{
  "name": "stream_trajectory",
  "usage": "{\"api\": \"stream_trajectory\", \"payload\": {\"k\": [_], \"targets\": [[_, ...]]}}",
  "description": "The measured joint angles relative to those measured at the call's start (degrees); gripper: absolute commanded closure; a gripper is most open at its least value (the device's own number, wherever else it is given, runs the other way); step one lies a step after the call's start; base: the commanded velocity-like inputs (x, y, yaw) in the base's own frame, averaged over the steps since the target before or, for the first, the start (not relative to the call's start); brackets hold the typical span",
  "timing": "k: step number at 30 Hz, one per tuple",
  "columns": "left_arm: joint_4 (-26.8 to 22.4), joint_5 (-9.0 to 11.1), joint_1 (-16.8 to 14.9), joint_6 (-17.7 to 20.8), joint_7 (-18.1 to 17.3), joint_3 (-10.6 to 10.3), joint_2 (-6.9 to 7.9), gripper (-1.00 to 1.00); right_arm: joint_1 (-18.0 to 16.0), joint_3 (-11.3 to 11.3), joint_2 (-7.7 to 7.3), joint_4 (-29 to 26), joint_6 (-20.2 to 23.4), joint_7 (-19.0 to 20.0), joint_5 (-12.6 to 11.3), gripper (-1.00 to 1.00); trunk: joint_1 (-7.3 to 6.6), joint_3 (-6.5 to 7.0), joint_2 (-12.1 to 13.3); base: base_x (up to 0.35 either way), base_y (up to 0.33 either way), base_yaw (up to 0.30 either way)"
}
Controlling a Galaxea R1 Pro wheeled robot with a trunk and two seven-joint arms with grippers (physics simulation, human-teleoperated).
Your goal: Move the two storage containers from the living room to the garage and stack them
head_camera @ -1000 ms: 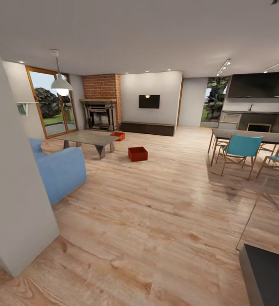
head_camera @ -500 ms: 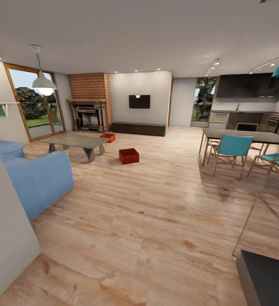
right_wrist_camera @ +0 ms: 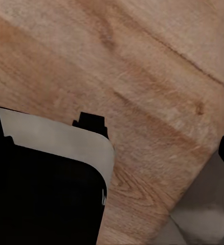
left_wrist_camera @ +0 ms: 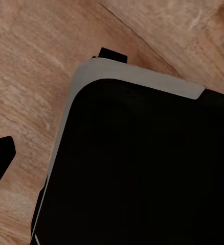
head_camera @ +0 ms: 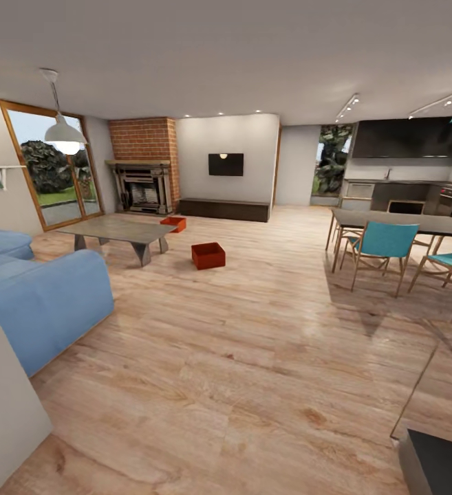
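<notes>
Living room: one storage container (head_camera: pixel 208 255) stands on the wood-plank floor (head_camera: pixel 253 357) right of the coffee table (head_camera: pixel 119 230); the second container (head_camera: pixel 173 223) lies behind it, near the fireplace (head_camera: pixel 143 185). Gripper opening cannot be told.

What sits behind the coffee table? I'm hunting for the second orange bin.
Behind the coffee table, an orange bin rests on the wood floor before the fireplace. The tabletop covers its lower corner. The other bin stands nearer.
</notes>
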Motion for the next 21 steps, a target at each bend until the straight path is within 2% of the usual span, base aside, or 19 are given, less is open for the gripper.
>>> {"api": "stream_trajectory", "payload": {"k": [21], "targets": [[0.00, 0.05, 0.00, 0.06, 0.00, 0.00, 0.00, -1.00, 0.00, 0.00, 0.08, -0.02, -0.01, 0.04, 0.11, -1.00, 0.00, 0.00, 0.00, 0.323, 0.000, 0.000]]}}
